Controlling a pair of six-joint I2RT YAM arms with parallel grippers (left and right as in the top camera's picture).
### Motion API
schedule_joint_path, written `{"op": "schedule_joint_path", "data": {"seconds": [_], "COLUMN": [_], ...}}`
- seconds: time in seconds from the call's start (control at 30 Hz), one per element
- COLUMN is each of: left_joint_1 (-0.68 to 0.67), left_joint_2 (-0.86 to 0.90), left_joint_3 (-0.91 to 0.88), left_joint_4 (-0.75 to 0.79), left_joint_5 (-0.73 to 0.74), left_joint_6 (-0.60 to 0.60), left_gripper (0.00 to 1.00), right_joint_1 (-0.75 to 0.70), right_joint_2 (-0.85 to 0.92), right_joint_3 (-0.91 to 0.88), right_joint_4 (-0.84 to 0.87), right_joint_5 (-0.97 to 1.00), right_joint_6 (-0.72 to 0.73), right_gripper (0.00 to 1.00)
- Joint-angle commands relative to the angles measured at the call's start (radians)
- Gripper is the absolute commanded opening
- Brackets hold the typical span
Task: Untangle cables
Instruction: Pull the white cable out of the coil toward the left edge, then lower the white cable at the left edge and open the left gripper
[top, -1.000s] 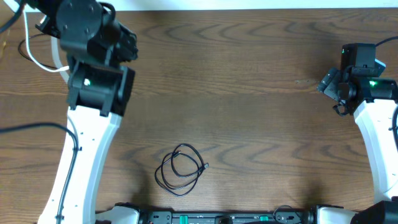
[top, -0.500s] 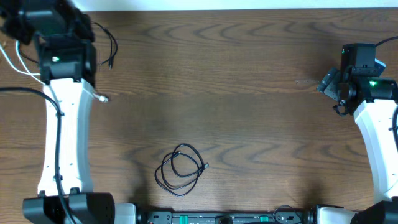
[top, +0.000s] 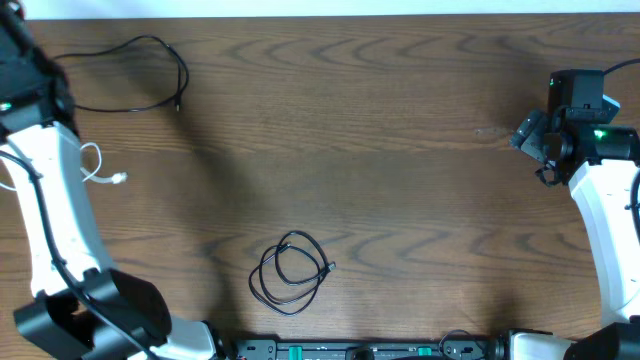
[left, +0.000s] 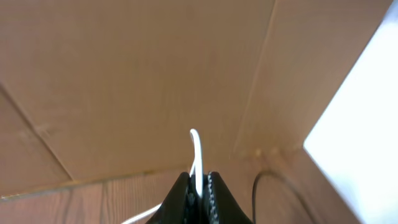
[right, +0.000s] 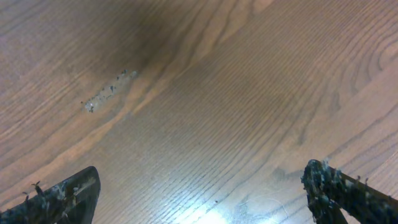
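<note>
The left arm (top: 60, 220) has swung out from about 10 o'clock to the 9 o'clock edge of the worktop (top: 400, 150). Its left pincer (left: 198, 182) is clamped shut on the white cable (left: 197, 149), and the loose tail and plug show at 9 o'clock in the overhead view. That sweep has uncovered one black cable (top: 135, 70) at 11 o'clock, lying in an open curve and apart from the white one, so those two look separated. The coiled black cable (top: 290, 272) sits where it was near 6 o'clock, alone but looped on itself. The right pincer (top: 548, 150) (jaws spread wide, nothing between them) has not budged from 3 o'clock. What is left, I judge, is setting the white cable down clear.
</note>
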Motion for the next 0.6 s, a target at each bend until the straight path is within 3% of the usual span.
{"op": "schedule_joint_path", "data": {"seconds": [0.0, 0.57], "left_joint_1": [0.052, 0.104], "left_joint_2": [0.055, 0.268], "left_joint_3": [0.011, 0.011], "left_joint_4": [-0.034, -0.163], "left_joint_5": [0.18, 0.195], "left_joint_6": [-0.04, -0.082], "left_gripper": [0.08, 0.08], "right_joint_1": [-0.001, -0.001], "right_joint_2": [0.003, 0.003], "right_joint_3": [-0.001, -0.001], "right_joint_4": [0.0, 0.0], "right_joint_5": [0.009, 0.009], "right_joint_6": [0.015, 0.015], "right_gripper": [0.99, 0.99]}}
